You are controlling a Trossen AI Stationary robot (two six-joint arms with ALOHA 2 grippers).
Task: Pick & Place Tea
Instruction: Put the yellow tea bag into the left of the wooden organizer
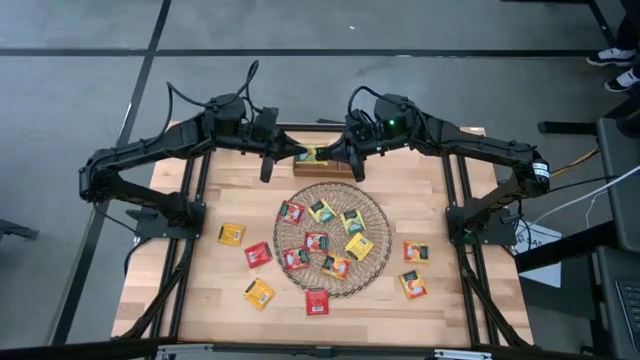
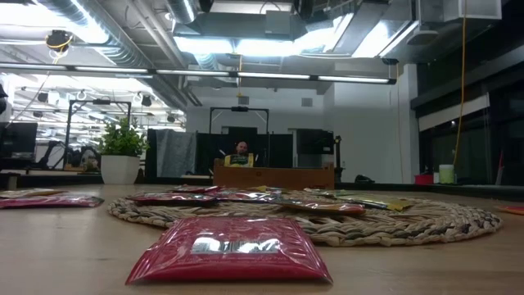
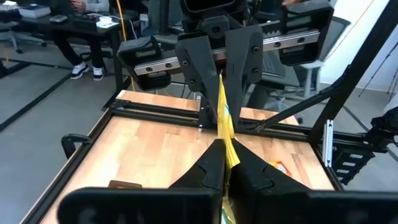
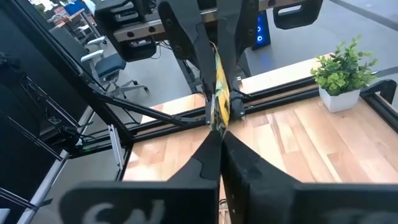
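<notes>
We log: wooden tabletop (image 1: 215,270), wicker mat (image 1: 375,250), scattered sachets; both hands (image 1: 318,155) pinch one yellow sachet (image 3: 224,121) at far edge.

From overhead you look straight down on the whole table (image 1: 200,300). From table-top height you look level across the round wicker mat (image 2: 426,225) into the room. Each wrist camera faces forward past its own closed jaws onto the opposing gripper, sharing one yellow sachet (image 3: 225,124) pinched between both.

An open-plan lab or office workspace: exposed silver ceiling ducts (image 2: 106,33), long fluorescent light strips (image 2: 278,75), grey swivel office chairs (image 4: 115,62) and cluttered desks (image 3: 56,22) beyond the grippers.
</notes>
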